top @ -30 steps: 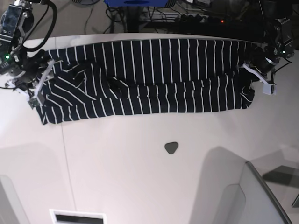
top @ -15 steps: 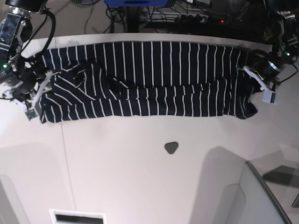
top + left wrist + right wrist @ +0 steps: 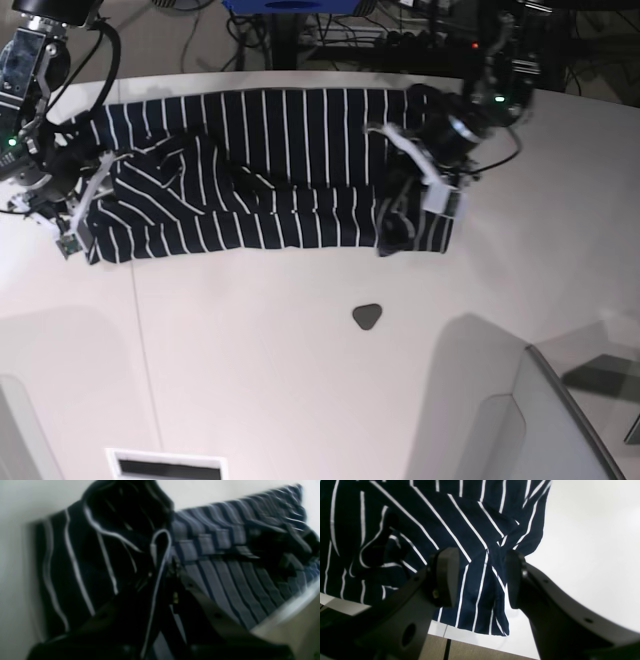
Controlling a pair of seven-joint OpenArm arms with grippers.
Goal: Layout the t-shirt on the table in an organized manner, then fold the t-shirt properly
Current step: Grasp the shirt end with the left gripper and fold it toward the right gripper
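Folding stage: the t-shirt point(image 3: 260, 165) lies as a long band along the far side of the table point(image 3: 300, 380), and its end on the left-arm side is raised and carried over the band; judged a mid-fold step.
Garment position: flat on the tabletop over most of its length; lifted end hangs in a bunch above the middle-right of the band in the base view.
Left gripper point(image 3: 425, 185): jaws shut on a pinched fold of striped cloth; the left wrist view, though blurred, shows fabric draped up from between the fingers.
Right gripper point(image 3: 480, 580): jaws part-way open, standing to either side of a corner of the shirt; the right wrist view shows cloth between the pads with visible gaps, so nothing is clamped. Whether the pads touch the fabric cannot be told.
Small dark grey piece point(image 3: 367, 316): lies on bare table, well apart from the shirt.
Material behaviour (judgement): light, limp, non-fragile cloth. It will sag and bunch when lifted and drag across the smooth top rather than hold shape.
Grip point (judgement): take hem corners or a doubled edge, pinching through all layers; a single layer is likely to slip or peel apart.
Risk (judgement): the creased area near the right arm may be trapped in the fold.
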